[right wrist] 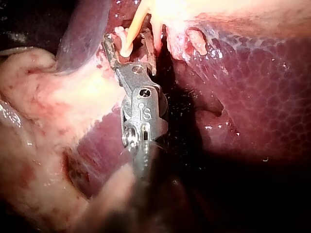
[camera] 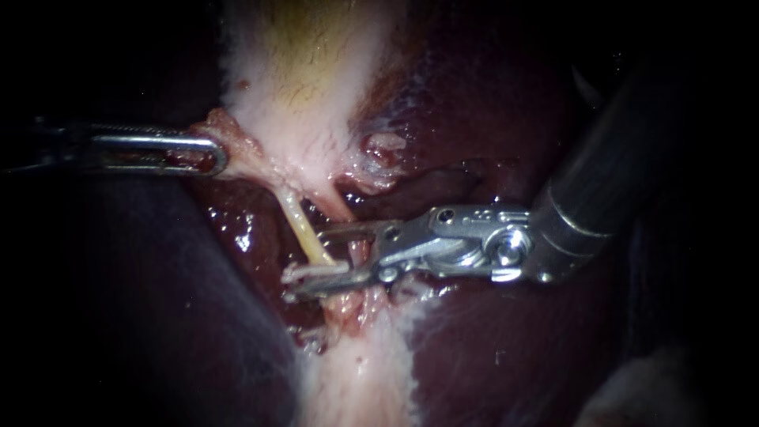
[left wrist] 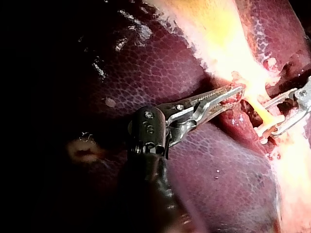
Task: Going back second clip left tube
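Left instrument (camera: 212,155) clamps ragged tissue (camera: 239,142); right instrument (camera: 305,255) straddles waxy tube (camera: 294,212)

My left instrument (left wrist: 232,93) clamps pale tissue (left wrist: 249,81) beside the liver (left wrist: 160,68); my right instrument (left wrist: 266,122) straddles the yellow tube (left wrist: 259,111), jaws open

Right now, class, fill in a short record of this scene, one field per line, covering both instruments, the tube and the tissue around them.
left instrument: comes in from the left, jaws shut on the edge of the pale tissue
right instrument: comes in from the upper right, jaws open
tube: thin, pale yellow, runs down from the pale tissue and passes between the right instrument's jaws
liver: dark red, lies on both sides of the pale tissue
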